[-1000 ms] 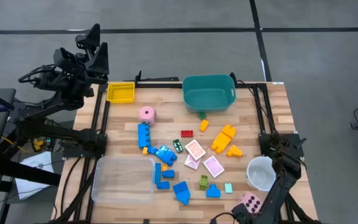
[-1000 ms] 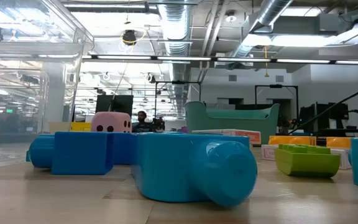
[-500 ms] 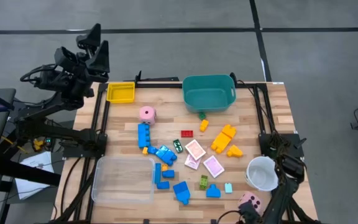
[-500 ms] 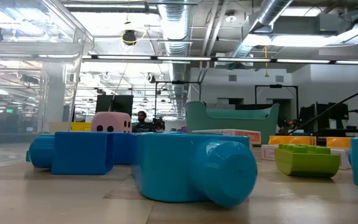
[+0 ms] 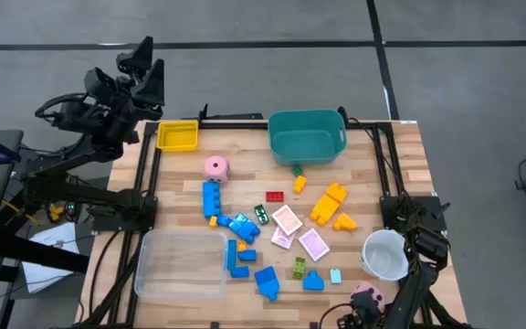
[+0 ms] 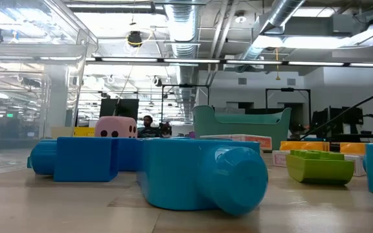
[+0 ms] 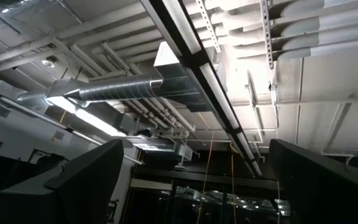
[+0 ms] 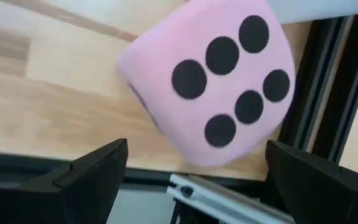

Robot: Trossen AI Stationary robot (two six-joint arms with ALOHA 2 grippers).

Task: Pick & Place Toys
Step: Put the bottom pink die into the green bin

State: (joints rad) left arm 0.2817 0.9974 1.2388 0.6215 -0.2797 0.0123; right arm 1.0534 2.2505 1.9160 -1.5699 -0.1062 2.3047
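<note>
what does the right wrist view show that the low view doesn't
Only the right wrist view shows the pink die near the table's front right corner, six dark dots up, lying on the wood below the tips of the right gripper's open fingers.

Only the low view shows the blue blocks up close, the green block, the teal tub, the other pink die and the room behind.

Both show the wooden table.

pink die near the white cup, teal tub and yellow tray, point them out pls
pink die (image 8: 229, 81), right wrist view, on its six-dot face
teal tub (image 5: 307, 146), high view, on its inner floor
yellow tray (image 5: 177, 136), high view, on its bare middle
</note>
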